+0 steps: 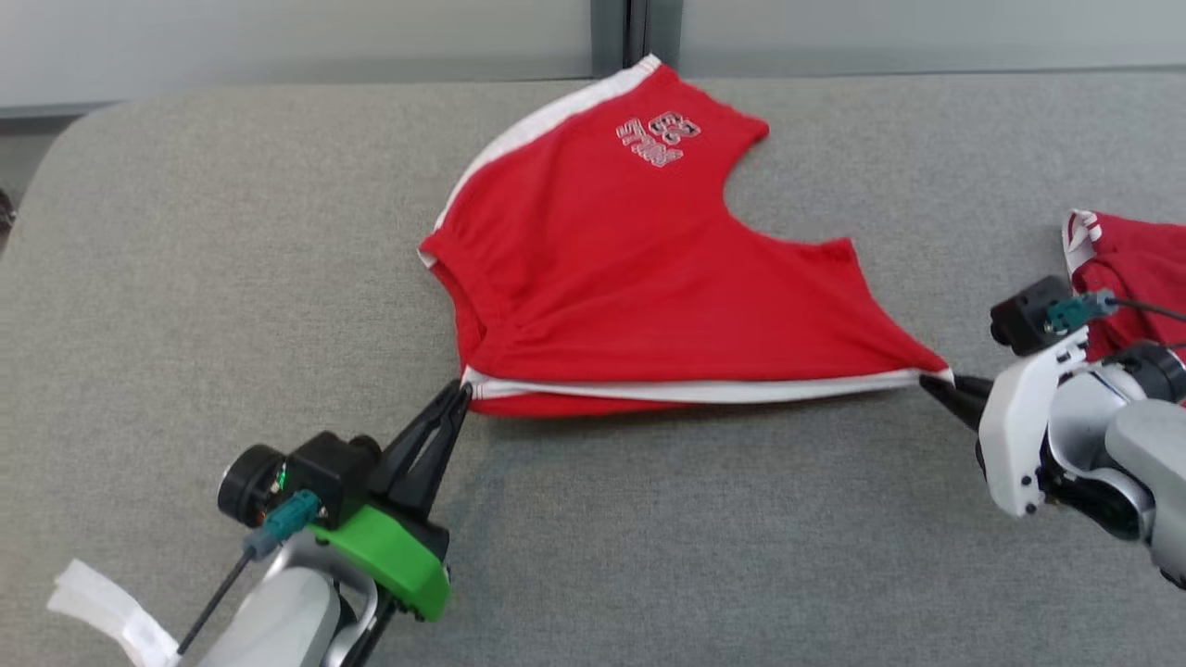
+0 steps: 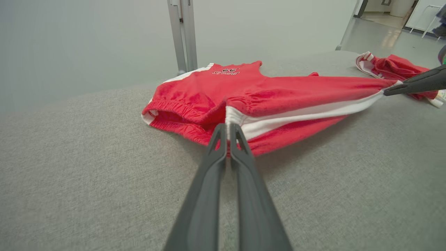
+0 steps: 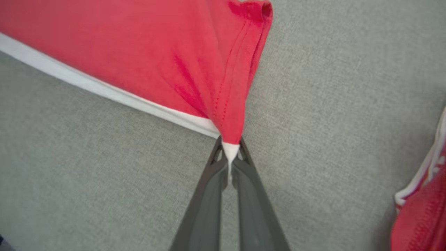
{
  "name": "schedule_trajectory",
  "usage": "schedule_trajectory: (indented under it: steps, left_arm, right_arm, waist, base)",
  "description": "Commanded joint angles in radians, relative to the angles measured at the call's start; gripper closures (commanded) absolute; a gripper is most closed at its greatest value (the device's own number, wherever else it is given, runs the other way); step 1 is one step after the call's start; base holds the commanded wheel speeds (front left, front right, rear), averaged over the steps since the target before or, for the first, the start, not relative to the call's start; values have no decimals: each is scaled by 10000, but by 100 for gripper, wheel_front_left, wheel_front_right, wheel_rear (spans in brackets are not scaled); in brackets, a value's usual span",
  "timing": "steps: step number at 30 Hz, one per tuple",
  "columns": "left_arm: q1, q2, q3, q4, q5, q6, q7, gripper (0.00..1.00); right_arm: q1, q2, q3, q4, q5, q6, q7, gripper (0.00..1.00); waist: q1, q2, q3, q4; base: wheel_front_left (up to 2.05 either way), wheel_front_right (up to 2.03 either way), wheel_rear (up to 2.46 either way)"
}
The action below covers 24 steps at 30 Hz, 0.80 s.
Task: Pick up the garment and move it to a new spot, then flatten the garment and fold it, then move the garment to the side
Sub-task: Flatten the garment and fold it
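The red garment (image 1: 630, 269) lies spread on the grey padded surface (image 1: 232, 278), its near white-trimmed edge pulled taut between the arms. The left gripper (image 1: 460, 391) is clamped on one corner and the right gripper (image 1: 929, 383) pinched tight on the other, so this looks like the flattening step, with folding not yet begun. That edge seems to ride just off the surface, though I can't be sure from here; next, both arms should lay it down evenly under equal tension, minding the other red garment (image 1: 1140, 269) near the right arm.
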Motion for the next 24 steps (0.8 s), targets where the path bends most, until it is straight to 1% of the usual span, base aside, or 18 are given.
schedule_trajectory:
  steps: [1, 7, 10, 13, 15, 18, 20, 24]
  left_arm:
    - [511, 191, -7, -188, -143, 25, -28, 100]
    - [1841, 648, -224, -1103, -130, 24, -28, 100]
    - [2327, 853, -467, -1545, -70, 26, -26, 100]
    - [2681, 1167, -733, -1945, -69, 27, -26, 100]
    - [2814, 1289, -779, -2109, -128, 27, -28, 100]
    - [2715, 1362, -668, -2243, -102, 27, -27, 100]
    - [2498, 1253, -510, -2268, -36, 27, -27, 100]
    - [2108, 943, -323, -2247, 81, 29, -27, 100]
  right_arm:
    - [316, -360, 206, -303, 254, -28, 235, 100]
    - [1106, -1541, 715, -1840, 1304, -28, 1152, 100]
    - [1538, -2223, 843, -2574, 1581, -28, 1479, 100]
    - [1839, -3006, 770, -3393, 1808, -30, 1746, 100]
    - [1917, -3396, 616, -3713, 1940, -33, 1900, 100]
    - [1774, -3679, 290, -3970, 1984, -34, 2013, 100]
    - [1567, -3729, 38, -3980, 1842, -36, 2115, 100]
    - [1119, -3564, -294, -3761, 1432, -36, 2584, 100]
  waist:
    - [1, -1, -1128, -12]
    - [1, -1, -1565, -85]
    - [1, -1, -1689, 8]
    - [1, -1, -1776, 56]
    - [1, -1, -1759, 72]
    - [1, -1, -1631, 153]
    - [1, -1, -1496, 231]
    - [1, -1, -1193, 470]
  base:
    - [0, 0, 0]
    - [0, 0, 0]
    - [0, 0, 0]
    - [0, 0, 0]
    - [0, 0, 0]
    - [0, 0, 0]
    - [0, 0, 0]
    - [0, 0, 0]
